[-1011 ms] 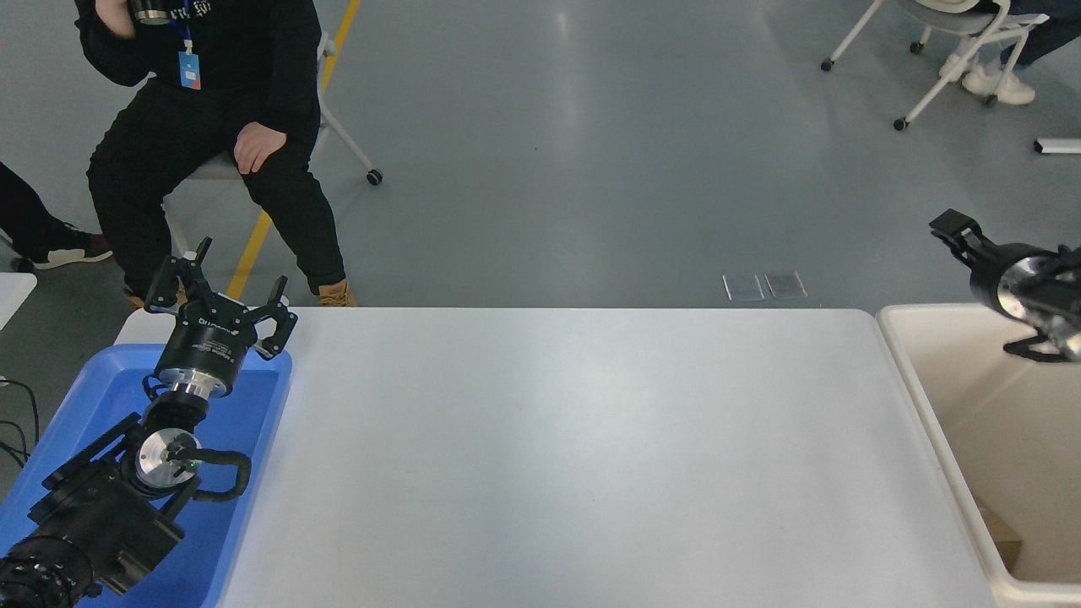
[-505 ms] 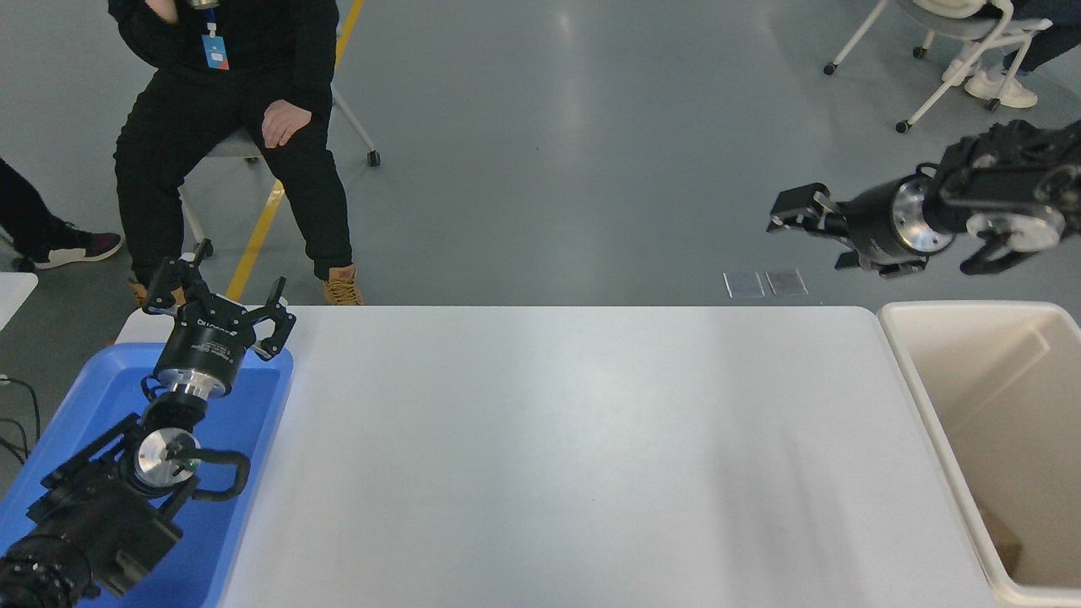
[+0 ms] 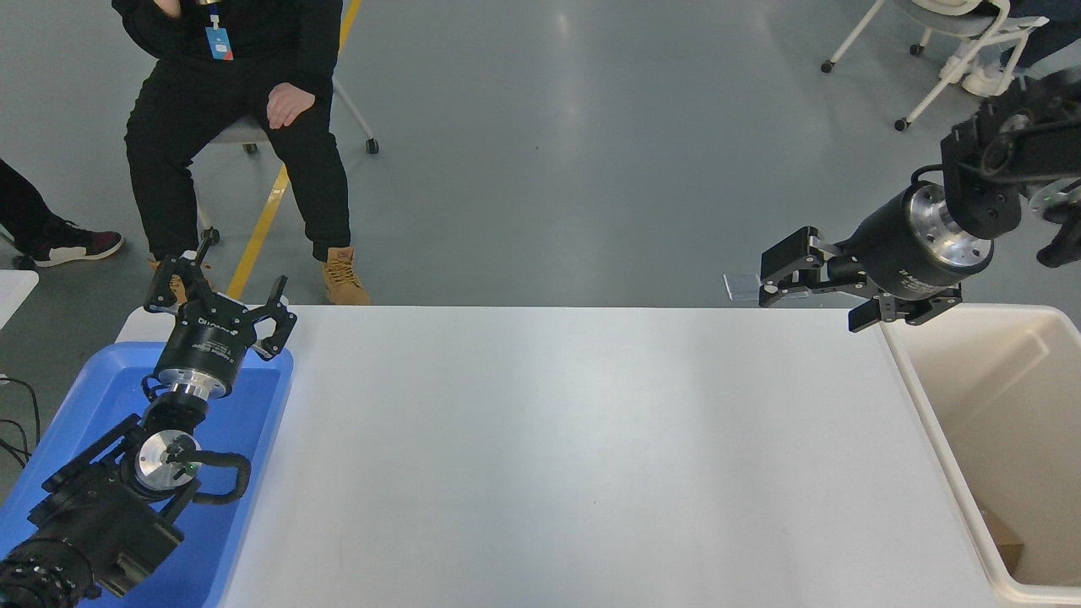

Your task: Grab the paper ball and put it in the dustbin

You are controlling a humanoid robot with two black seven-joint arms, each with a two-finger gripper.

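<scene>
A: Where is the paper ball (image 3: 1002, 540), and what does it look like?

B: It lies deep in the dustbin (image 3: 920, 397), at the bottom near the near-left wall. Only a tan-brown, creased patch shows past the rim; the rest is hidden.

A: Which way does it point?

B: I cannot tell. Too little of it shows to name a long axis.

A: And the dustbin?

B: Cream-beige, rectangular, with a thick rounded rim and deep smooth walls. It stands just beside the right end of the white table (image 3: 557, 456), its long side running away from the camera.

A: The right gripper (image 3: 815, 289)?

B: It hangs above the table's far right corner, just left of the bin's far end, pointing mostly down. Its fingers are spread and hold nothing.

A: The left gripper (image 3: 221, 295)?

B: Parked at lower left over a blue tray (image 3: 245, 473), fingers spread, empty.

A: Anyone else?

B: A person (image 3: 236, 127) in black sits beyond the table's far left
</scene>
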